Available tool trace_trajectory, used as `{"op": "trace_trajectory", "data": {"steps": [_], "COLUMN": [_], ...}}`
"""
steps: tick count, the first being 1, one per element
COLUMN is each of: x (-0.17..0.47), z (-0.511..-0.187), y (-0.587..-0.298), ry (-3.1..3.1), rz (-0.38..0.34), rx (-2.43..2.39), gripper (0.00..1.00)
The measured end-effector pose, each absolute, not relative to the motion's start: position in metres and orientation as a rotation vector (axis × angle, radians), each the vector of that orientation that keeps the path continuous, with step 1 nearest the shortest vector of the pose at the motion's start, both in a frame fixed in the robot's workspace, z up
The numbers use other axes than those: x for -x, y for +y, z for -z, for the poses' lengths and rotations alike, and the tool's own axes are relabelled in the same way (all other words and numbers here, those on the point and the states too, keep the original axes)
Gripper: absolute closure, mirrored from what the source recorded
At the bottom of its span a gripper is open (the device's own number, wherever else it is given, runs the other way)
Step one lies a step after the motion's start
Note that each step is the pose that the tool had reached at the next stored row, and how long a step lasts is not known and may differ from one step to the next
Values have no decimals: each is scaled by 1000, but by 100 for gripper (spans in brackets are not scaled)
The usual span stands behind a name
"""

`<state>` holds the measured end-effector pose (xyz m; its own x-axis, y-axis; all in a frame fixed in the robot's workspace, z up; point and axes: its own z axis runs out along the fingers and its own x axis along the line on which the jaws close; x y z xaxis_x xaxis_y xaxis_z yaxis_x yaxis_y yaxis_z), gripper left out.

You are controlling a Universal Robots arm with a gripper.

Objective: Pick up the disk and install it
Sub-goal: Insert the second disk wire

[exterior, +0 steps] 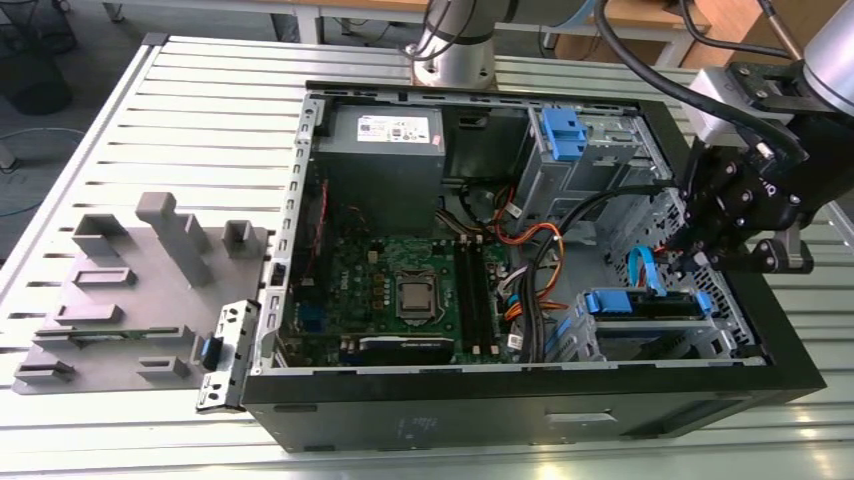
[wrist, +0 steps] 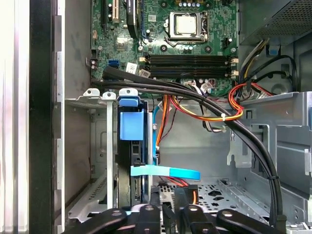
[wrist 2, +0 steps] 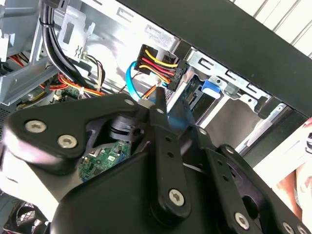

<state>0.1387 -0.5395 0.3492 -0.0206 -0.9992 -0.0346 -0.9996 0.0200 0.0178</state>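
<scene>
The disk [exterior: 625, 304] stands on edge in the metal bay at the near right corner of the open computer case [exterior: 534, 400], its blue bracket on top. In the first wrist view the disk [wrist: 131, 146] sits in that bay with its blue bracket tab [wrist: 131, 124] showing. My gripper [exterior: 697, 262] hangs inside the case just beside the bay. Its fingers look shut in the second wrist view [wrist 2: 158, 100], with the tips against a flat blue data cable [wrist: 165, 171] and a multicoloured power plug [wrist 2: 158, 63]. I cannot tell whether the cable is pinched.
The motherboard [exterior: 400, 290] covers part of the case floor, with the power supply [exterior: 384, 135] and a second blue-tabbed drive cage [exterior: 561, 135] at the back. A black cable bundle [wrist: 219, 117] crosses beside the bay. A grey fixture [exterior: 134, 290] lies on the slatted table at the exterior view's left.
</scene>
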Motion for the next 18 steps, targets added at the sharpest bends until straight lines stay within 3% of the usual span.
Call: {"op": "trace_trajectory", "data": {"steps": [1,3,4,18], "x": [-139,-139,-139,-157], "z": [-349,-349,-349,-347], "y": [-540,-539,-539,-539], "ry": [2235,2235,2235,2237], "rz": [-58,-58,-58,-55], "rx": [2190,2190,2190,2192], "gripper": [70,70,64,64]}}
